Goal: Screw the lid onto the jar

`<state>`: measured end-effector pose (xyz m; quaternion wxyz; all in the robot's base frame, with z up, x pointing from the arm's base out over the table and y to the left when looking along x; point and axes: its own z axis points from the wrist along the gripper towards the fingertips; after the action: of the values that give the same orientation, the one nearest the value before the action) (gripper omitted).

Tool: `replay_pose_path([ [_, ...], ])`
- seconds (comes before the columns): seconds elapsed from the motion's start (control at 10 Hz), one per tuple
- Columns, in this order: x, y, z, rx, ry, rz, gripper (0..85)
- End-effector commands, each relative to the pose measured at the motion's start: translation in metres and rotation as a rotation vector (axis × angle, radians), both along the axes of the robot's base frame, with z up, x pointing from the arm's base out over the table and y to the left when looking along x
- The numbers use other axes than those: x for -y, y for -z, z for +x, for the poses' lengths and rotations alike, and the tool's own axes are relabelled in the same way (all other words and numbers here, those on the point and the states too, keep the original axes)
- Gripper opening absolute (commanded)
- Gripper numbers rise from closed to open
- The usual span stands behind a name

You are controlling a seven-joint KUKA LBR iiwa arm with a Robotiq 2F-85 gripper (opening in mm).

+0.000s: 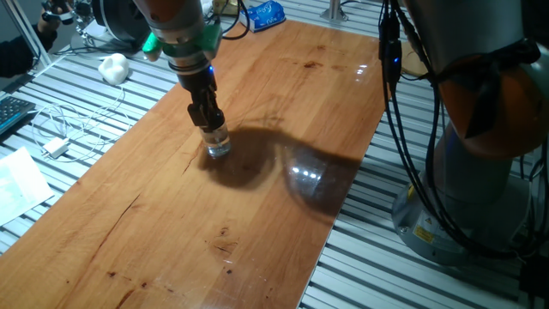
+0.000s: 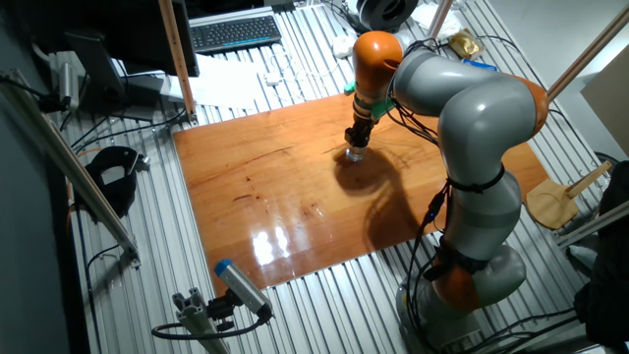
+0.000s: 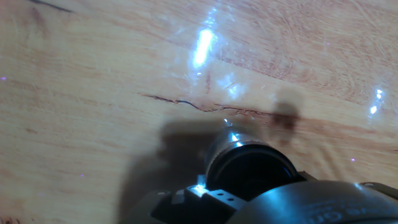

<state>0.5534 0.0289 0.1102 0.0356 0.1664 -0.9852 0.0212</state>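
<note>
The jar (image 1: 220, 146) sits on the wooden table (image 1: 257, 206), up toward the far half of the board from one fixed view, with plenty of bare wood on every side of it and the long left edge the nearest one. The gripper (image 1: 209, 123) comes straight down on top of the jar, fingers closed in around the black lid (image 3: 252, 171) at the jar's neck, so it looks clamped on the lid, though the jaws themselves are mostly hidden by the fingers. Nothing else stands on the wood near the jar, just the arm's dark shadow beside it. Off the table past the left edge there's a white cable (image 1: 64, 129), a white lump (image 1: 113, 67) and a keyboard (image 2: 234, 32); a blue packet (image 1: 263, 13) lies beyond the far edge. The hand view is blurry and cut off low, showing only the lid's round dark top and a crack in the wood behind it. Whether the lid is threaded on, I can't tell.
</note>
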Motion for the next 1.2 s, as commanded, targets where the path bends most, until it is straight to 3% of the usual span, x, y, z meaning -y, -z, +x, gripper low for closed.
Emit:
replay_pose_path([
  [0.0,-0.0003,0.0007,-0.0006,-0.001,0.004,0.0,34.0],
  [0.5,-0.0013,0.0019,-0.0005,0.002,0.024,0.008,34.0],
  [0.6,-0.0013,0.0019,-0.0005,0.002,0.029,0.007,51.0],
  [1.1,-0.0015,0.0022,-0.0004,0.016,0.057,-0.003,51.0],
])
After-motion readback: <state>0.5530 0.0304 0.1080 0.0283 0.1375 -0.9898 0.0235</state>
